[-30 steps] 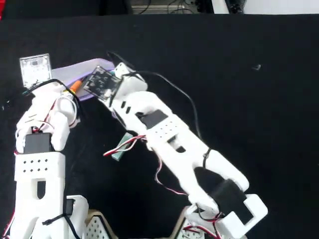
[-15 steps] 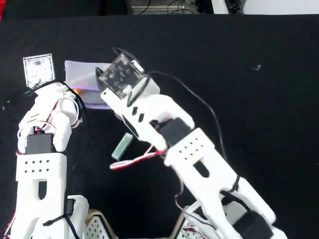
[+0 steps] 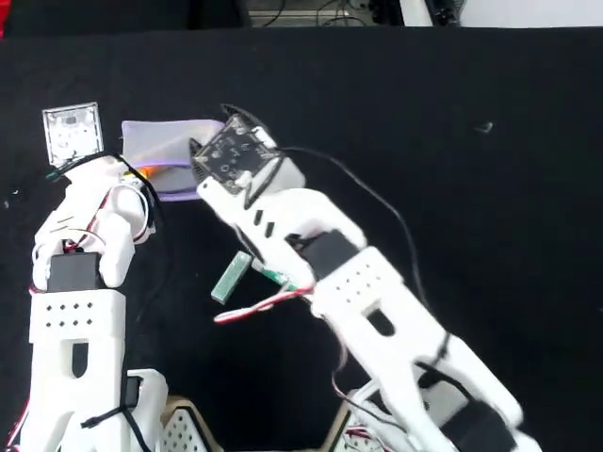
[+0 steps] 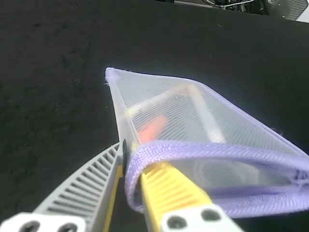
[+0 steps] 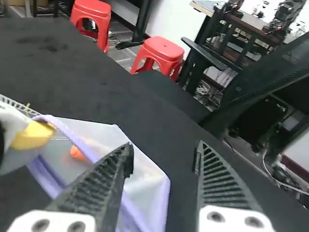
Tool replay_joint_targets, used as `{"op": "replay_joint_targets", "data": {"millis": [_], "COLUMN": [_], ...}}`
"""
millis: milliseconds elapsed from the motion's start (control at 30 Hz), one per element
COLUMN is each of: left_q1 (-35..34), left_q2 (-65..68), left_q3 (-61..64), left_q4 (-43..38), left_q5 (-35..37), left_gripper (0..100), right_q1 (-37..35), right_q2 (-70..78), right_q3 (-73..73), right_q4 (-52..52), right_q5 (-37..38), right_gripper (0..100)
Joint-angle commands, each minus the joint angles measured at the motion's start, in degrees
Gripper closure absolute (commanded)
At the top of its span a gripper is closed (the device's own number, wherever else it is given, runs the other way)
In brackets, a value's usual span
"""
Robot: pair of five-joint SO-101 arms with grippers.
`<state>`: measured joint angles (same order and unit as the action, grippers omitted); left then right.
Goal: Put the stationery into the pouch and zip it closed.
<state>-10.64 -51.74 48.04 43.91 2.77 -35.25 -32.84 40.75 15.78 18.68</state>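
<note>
Left gripper is clamped tight on the pouch, pinching its purple zip edge at one end between the grey and yellow fingers. The pouch is a see-through mesh with purple trim and is held up above the far left of the table. An orange piece and pale stick-shaped items lie inside it. Right gripper is about half open, holds nothing and hangs over the pouch's other end, one black ribbed finger above the mesh. A small green block lies loose on the table nearer the arm bases, apart from the pouch and beside the right arm. Faint marks on the zip tape are too blurred to read. The table cover is matte black. Behind it are red stools, a black chair and cluttered desks.
</note>
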Motion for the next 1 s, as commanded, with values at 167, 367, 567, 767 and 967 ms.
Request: {"op": "replay_joint_targets", "data": {"millis": [167,367,567,767,967], "left_q1": [-8.13,-10.77,-18.77,-25.71,-28.62], "left_q2": [-0.88,-0.88,-0.88,-0.88,-0.88], "left_q3": [-2.07,-1.63,-1.71,-3.47,-4.35], "left_q4": [-4.22,-6.07,-9.23,-10.02,-9.93], "left_q5": [0.62,0.62,0.62,0.62,0.62], "left_gripper": [97,97,97,97,97], "right_q1": [3.69,8.62,5.01,4.04,4.04], "right_q2": [-17.71,-12.53,-0.4,16.75,34.15], "right_q3": [-0.66,-0.13,1.89,0.57,-6.99], "right_q4": [28.84,39.47,39.38,33.85,30.77], "right_q5": [-0.7,-0.35,0.35,1.85,1.93], "right_gripper": [80.7,80.7,80.7,80.7,80.7]}}
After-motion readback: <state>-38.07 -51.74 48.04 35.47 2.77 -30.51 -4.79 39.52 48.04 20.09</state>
